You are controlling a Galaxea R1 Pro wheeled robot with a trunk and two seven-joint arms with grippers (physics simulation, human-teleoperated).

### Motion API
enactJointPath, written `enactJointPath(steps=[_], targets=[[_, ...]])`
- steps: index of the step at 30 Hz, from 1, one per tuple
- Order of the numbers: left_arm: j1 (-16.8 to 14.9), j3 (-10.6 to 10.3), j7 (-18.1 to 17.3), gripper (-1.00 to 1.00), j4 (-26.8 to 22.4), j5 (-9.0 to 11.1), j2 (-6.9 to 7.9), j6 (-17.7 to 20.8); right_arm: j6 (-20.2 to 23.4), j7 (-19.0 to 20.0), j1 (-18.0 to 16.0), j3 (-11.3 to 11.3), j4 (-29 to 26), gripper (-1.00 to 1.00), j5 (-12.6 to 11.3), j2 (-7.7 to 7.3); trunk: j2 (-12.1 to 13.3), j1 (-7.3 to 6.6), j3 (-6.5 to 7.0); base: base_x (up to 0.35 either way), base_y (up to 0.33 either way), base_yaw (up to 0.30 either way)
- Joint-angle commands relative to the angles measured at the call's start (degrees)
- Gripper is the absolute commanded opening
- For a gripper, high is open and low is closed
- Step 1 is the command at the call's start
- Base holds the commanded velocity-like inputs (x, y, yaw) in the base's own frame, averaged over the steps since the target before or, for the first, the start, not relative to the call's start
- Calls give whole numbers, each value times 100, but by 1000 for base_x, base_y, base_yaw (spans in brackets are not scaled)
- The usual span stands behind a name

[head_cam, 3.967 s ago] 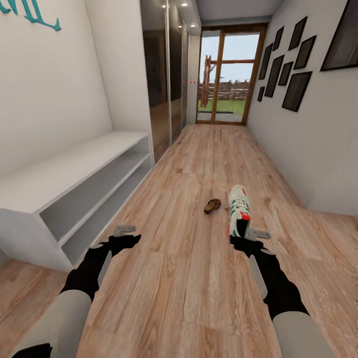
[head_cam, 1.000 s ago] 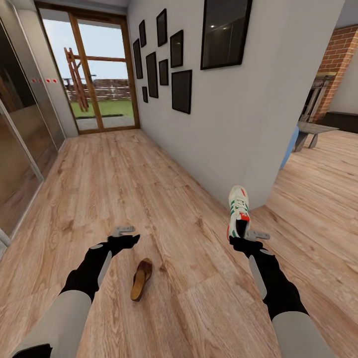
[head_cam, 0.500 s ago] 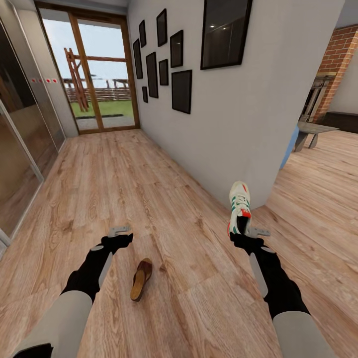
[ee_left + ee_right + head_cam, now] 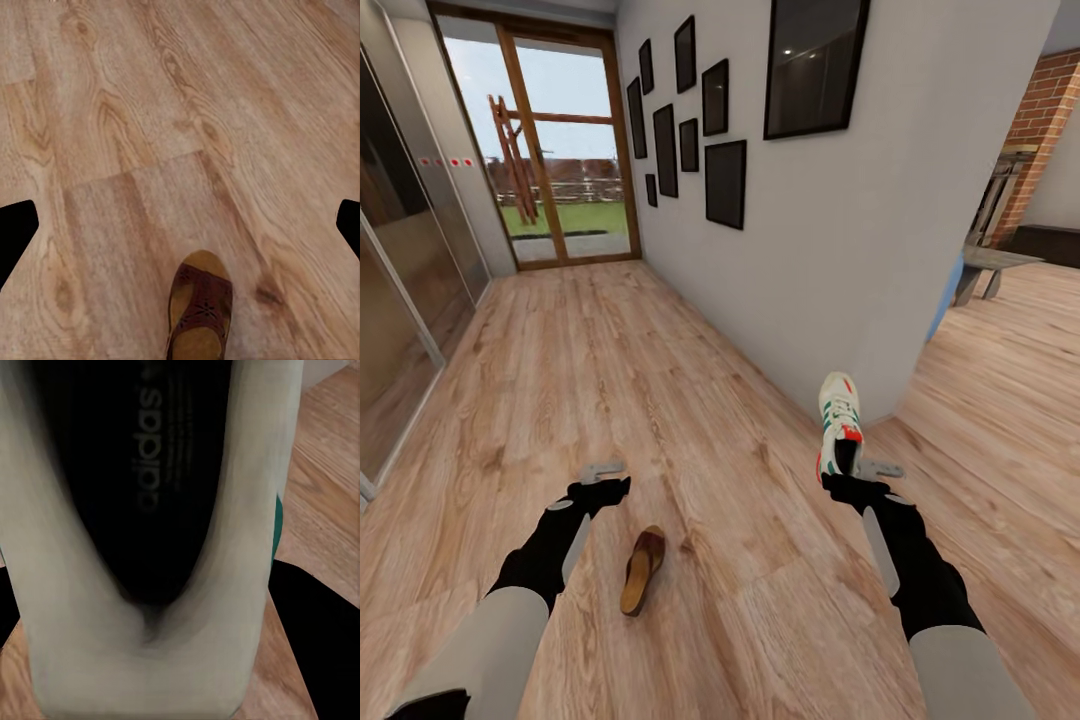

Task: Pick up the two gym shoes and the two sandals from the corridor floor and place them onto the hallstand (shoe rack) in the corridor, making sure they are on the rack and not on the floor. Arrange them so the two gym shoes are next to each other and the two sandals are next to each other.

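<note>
One gym shoe (image 4: 841, 418), white with green stripes and a red-orange heel, is held toe-forward above the corridor floor (image 4: 690, 380), with my right gripper (image 4: 848, 476) shut on its heel. The right wrist view looks straight into the gym shoe's (image 4: 161, 510) dark inside. One brown sandal (image 4: 643, 568) lies on the planks between my arms, nearer my left arm. My left gripper (image 4: 603, 472) hovers open just beyond and left of it. In the left wrist view the sandal (image 4: 199, 311) sits near the frame's edge, between the spread black fingertips (image 4: 15, 232). The hallstand is out of view.
A white wall (image 4: 810, 250) hung with dark picture frames (image 4: 725, 183) runs along the right and ends at a corner near the shoe. Mirrored wardrobe doors (image 4: 400, 290) line the left. A glazed door (image 4: 550, 150) closes the far end. A room opens to the right (image 4: 1000, 330).
Since four seconds ago the view has swung right, away from the hallstand, and the sandal now lies close between my arms. Over the last second the arms barely shifted.
</note>
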Motion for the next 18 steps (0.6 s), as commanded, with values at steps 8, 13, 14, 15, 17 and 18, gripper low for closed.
enactJointPath(steps=[8, 13, 14, 15, 17, 18], targets=[[-3, 33, -30, 100, -5, -58, -9, 28, 188, -23, -3, -4, -8, -100, -37, -3, -2, 2, -5, 312, 0, 0], [-3, 33, -30, 100, -5, -64, -4, 28, 204, -23, -3, -4, -8, -100, -37, -4, -2, 2, -5, 115, 0, 0], [-3, 33, -30, 100, -5, -64, -4, 28, 206, -23, -3, -4, -8, -100, -37, -4, -2, 2, -5, 50, 0, 0], [-3, 35, -30, 100, -5, -65, -3, 28, 207, -23, -3, -4, -8, -100, -37, -4, -2, 2, -5, 40, 0, 0], [-3, 38, -30, 100, -5, -66, -2, 28, 210, -22, -3, -4, -8, -100, -37, -4, -2, 2, -5, 23, 0, 0], [-3, 37, -30, 100, -5, -66, -1, 28, 210, -22, -3, -4, -8, -100, -37, -4, -2, 2, -5, 16, 0, 0]])
